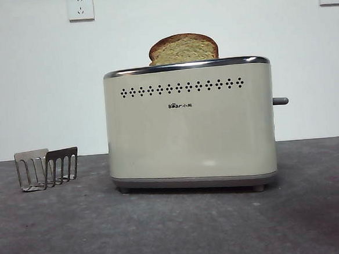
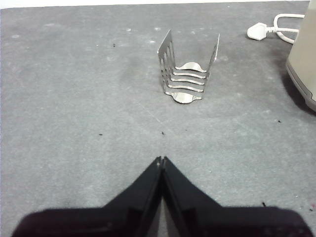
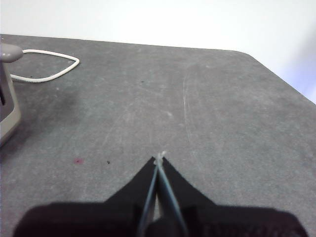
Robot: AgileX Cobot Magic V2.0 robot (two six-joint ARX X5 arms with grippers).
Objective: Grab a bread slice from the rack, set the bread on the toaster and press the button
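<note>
While both my arms hang back off the work, the slice of bread (image 1: 183, 48) sits in the toaster (image 1: 190, 125) w/ its rounded top poking above the chrome rim, roughly mid-table. Rack (image 1: 46, 168) stands empty near the table's left edge, well apart from the toaster. Button (image 1: 280, 100) sticks out of the toaster's right end, nothing touching it. My left gripper (image 2: 162, 160) is pinched closed, holding nothing, over bare table (image 2: 74, 123) facing the rack (image 2: 187, 69). Right gripper (image 3: 159, 159) same deal, closed tight & empty, by the table's right edge; white cord (image 3: 47, 66) trails behind the toaster.
</note>
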